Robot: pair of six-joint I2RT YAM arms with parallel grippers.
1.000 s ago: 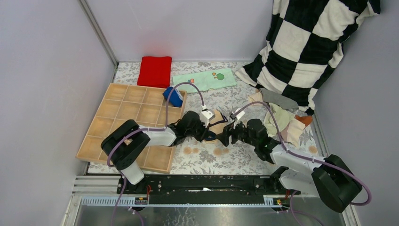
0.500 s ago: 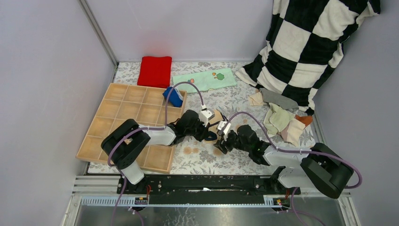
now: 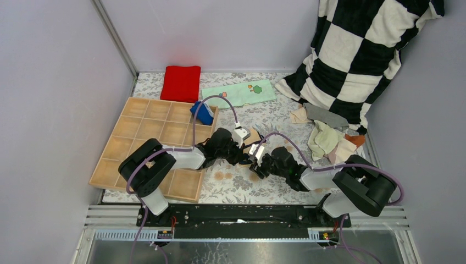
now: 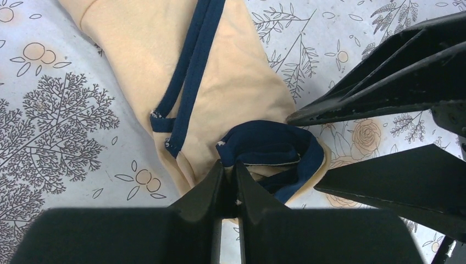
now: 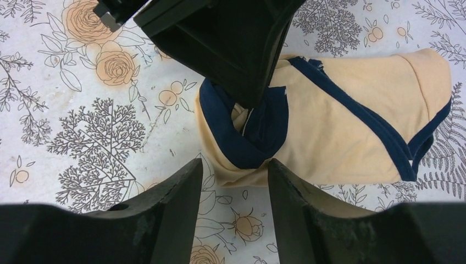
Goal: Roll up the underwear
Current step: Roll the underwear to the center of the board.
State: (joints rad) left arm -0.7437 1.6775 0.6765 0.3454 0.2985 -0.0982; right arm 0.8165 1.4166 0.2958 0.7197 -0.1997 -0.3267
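Hovering low from the right with jaws parted, gap lined up just short of the rolled, navy-trimmed end of the tan underwear [image 5: 340, 126]. Pinching that same roll from the left, jaws closed tight on the fabric. Lying flat on the counter [image 5: 82, 126] between both arms, stretching crosswise to the right jaws' reach. Probably calls for rolling along that length.

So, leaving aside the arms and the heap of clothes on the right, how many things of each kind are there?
Underwear: 2 (tan underwear, blue underwear)
Cloths: 2 (red cloth, mint cloth)
Trays: 1 (wooden tray)
Blankets: 1 (checked blanket)
Total: 6
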